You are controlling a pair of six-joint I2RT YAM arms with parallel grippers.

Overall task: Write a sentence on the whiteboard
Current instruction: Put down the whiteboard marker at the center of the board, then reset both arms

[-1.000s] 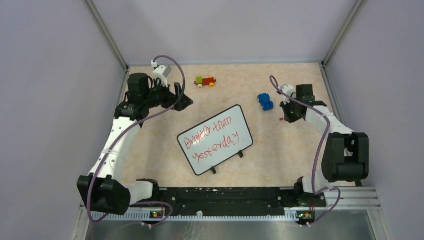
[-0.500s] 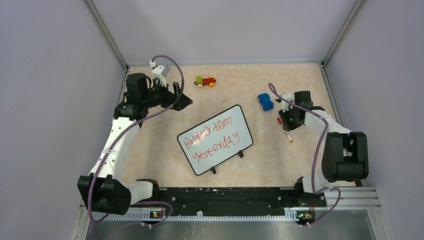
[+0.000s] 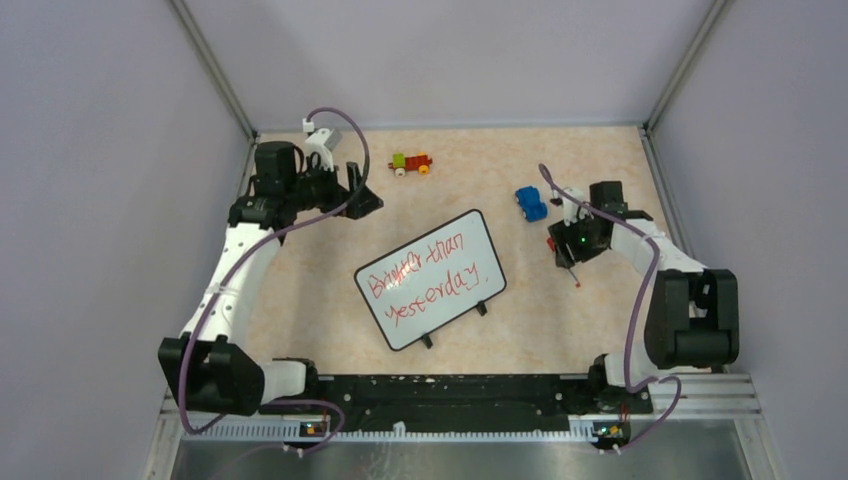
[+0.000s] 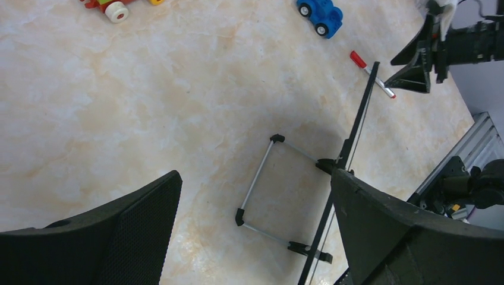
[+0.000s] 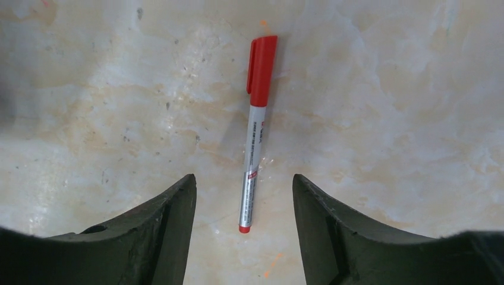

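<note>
Where pale lilac walls (image 3: 450, 60) box in the marbled beige counter (image 3: 300, 290), the whiteboard (image 3: 420, 325) stands propped mid-counter, the sentence (image 3: 430, 270) in red across it. Beyond it sit a blue toy car (image 3: 531, 204) and a smaller block vehicle (image 3: 411, 163). The left fingers (image 4: 119, 237) gape wide, holding nothing; the right fingers (image 5: 160, 237) stand parted over a red-capped marker (image 5: 254, 133) lying loose between them.
</note>
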